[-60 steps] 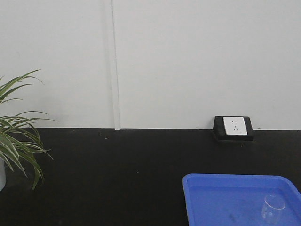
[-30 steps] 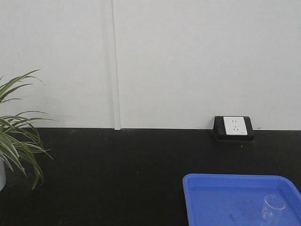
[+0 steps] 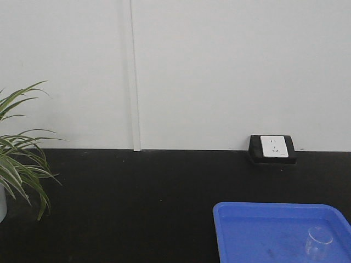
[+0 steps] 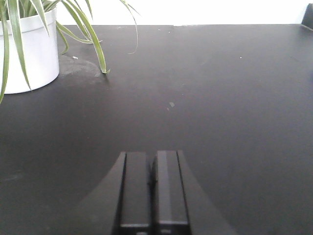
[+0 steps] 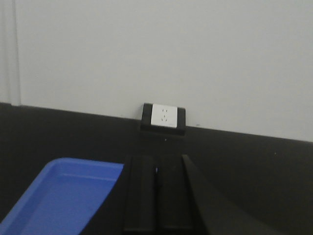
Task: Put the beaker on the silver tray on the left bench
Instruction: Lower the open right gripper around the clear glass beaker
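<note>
The beaker (image 3: 319, 241), small and of clear glass, stands upright in the near right part of a blue plastic tray (image 3: 258, 230) at the bottom right of the front view. The silver tray is out of view. Everything rests on a matte black worktop (image 3: 137, 203); whether it is the left bench I cannot tell. My left gripper (image 4: 152, 159) is shut and empty, low over bare black worktop (image 4: 205, 98). My right gripper (image 5: 156, 164) is also shut and empty, just right of the blue tray's corner (image 5: 73, 191). The beaker is hidden in both wrist views.
A potted plant in a white pot (image 4: 27, 54) stands at the far left, its leaves (image 3: 22, 164) hanging over the worktop. A white wall socket in a black box (image 3: 273, 148) sits at the back edge against the white wall, straight ahead of the right gripper as the socket (image 5: 163, 116).
</note>
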`<state>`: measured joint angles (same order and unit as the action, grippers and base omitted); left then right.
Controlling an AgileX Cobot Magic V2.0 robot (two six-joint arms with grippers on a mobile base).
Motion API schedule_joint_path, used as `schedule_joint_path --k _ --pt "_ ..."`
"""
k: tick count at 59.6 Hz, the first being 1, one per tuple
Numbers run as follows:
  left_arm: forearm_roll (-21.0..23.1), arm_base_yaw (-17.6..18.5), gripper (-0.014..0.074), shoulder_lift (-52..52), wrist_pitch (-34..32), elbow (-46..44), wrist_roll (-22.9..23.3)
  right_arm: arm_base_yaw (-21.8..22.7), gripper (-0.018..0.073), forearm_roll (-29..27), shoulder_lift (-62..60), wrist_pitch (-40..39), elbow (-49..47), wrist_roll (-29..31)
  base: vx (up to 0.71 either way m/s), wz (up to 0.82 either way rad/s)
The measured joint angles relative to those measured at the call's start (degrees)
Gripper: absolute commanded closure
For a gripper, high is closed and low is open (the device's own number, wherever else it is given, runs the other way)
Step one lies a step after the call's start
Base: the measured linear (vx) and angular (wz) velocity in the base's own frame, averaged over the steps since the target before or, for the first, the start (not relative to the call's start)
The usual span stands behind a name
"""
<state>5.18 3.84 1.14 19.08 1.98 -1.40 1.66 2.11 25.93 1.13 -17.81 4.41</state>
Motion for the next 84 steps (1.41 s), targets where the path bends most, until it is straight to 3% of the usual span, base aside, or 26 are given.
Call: schedule_joint_path --k 15,30,40,47,61,66,77,84 --pt "0.0 0.0 0.0595 0.0 0.0 0.0 0.0 0.0 0.0529 0.2 14.0 -4.3 0.0 0.0 0.00 0.00" --pt "0.0 0.0 0.0595 0.0 0.0 0.0 0.0 0.0 0.0392 -1.3 26.8 -9.6 0.0 0.0 0.00 0.00" --pt "0.0 0.0 0.0595 0.0 0.0 0.0 0.0 0.0 0.0221 -9.5 35.6 -15.0 0.0 1.0 0.00 0.00" --pt "0.0 0.0 0.0595 0.0 0.0 0.0 0.0 0.0 0.0115 -15.0 42.3 -23.2 -0.1 2.3 0.00 0.00" --pt "0.0 0.0 0.0595 0.0 0.0 0.0 0.0 0.0 0.0026 -23.6 54.6 -38.5 -0.6 2.8 0.00 0.00" --pt "0.0 0.0 0.0595 0.0 0.0 0.0 0.0 0.0 0.0026 -22.9 58.2 -40.1 -0.8 2.8 0.00 0.00" --pt "0.0 0.0 0.0595 0.0 0.0 0.0 0.0 0.0 0.0026 -11.8 66.1 -44.4 -1.0 3.2 0.00 0.00" --pt "0.0 0.0 0.0595 0.0 0.0 0.0 0.0 0.0 0.0026 -8.2 71.3 -51.1 -1.1 3.9 0.00 0.00"
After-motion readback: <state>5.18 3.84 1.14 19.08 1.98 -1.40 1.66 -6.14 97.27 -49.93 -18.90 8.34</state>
